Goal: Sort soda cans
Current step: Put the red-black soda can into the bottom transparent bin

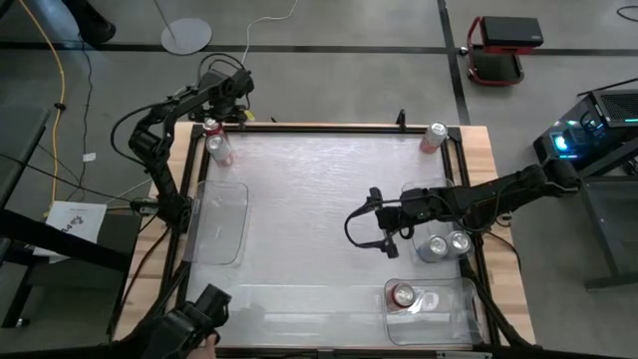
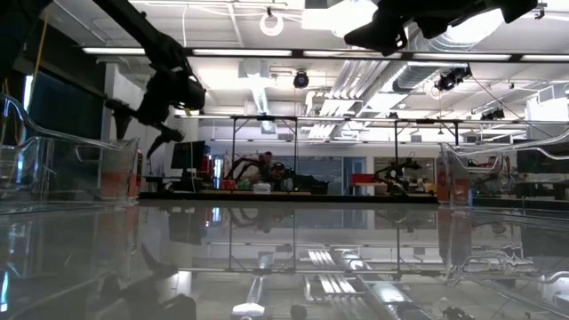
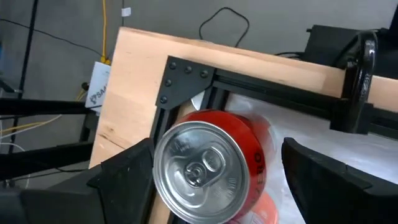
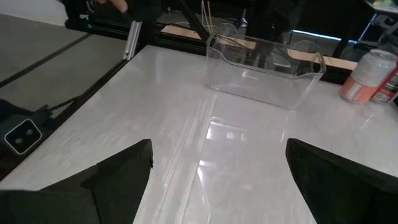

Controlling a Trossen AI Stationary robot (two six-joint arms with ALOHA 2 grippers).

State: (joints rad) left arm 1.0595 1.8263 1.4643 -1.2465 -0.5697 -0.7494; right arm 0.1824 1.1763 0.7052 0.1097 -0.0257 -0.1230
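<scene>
Two soda cans stand in the table's far left corner: a red one (image 1: 211,127) and a pale pink-white one (image 1: 219,150) just nearer. My left gripper (image 1: 214,118) hangs open over the red can (image 3: 205,168), slanting down from the far side, one finger on either side of its silver top. My right gripper (image 1: 380,221) hovers open above the table's middle right, nothing between its fingers (image 4: 217,155). Another can (image 1: 434,137) stands at the far right corner. Two silver cans (image 1: 446,244) stand in a clear tray, and a red can (image 1: 402,295) stands in the near right tray.
A clear tray (image 1: 221,221) lies on the left side of the table, holding nothing. The near right tray (image 1: 454,319) and the right tray (image 1: 419,191) are close to my right arm. A black frame rail and a wooden edge (image 3: 143,68) border the corner by the red can.
</scene>
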